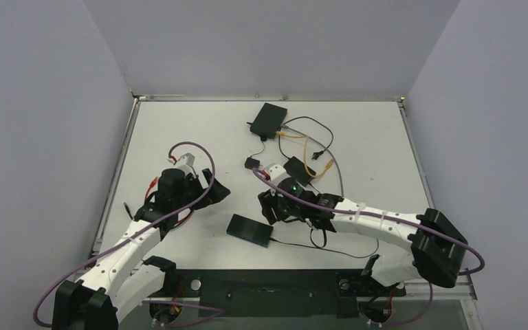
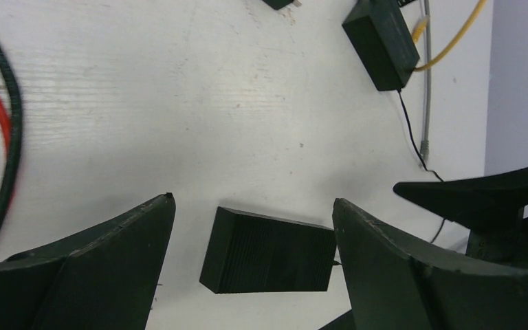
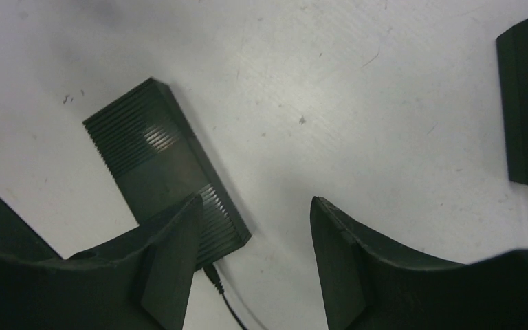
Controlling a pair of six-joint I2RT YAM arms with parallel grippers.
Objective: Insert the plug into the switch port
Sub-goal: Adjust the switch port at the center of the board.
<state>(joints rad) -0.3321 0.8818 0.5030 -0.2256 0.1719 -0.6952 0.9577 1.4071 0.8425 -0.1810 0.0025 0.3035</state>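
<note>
1. My left end effector (image 2: 253, 199) has its fingers spread wide and grips nothing.
2. My right end effector (image 3: 254, 201) has its fingers apart. Bare counter (image 3: 385, 82) and a thin lead show between them, and nothing is pinched.
3. The ribbed box (image 3: 151, 155) lies flat just beside the right end effector, on the side toward the left arm and the bases. One corner is hidden behind a finger, and a thin lead is plugged in at that end.
4. From the left wrist, the ribbed box shows ahead of the left end effector, in the gap between its fingers. The overhead view shows it apart from them.
5. The mid box (image 2: 381, 41) sits beyond the right end effector. The right arm partly covers it from overhead, and the right wrist view cuts it off at the edge.
6. The far box (image 1: 268, 118) is well beyond both end effectors.
7. The black plug (image 1: 251, 163) lies loose on the counter beyond the right end effector, between it and the far box. A thin lead runs from it toward that box. The left wrist view cuts it off at the top.
8. The yellow lead (image 2: 464, 34) passes behind the mid box, and one of its orange tips lies near that box.
9. No port faces any camera, so I cannot tell which box is the switch or which plug belongs to it.
10. I can read no writing on any of the boxes.
</note>
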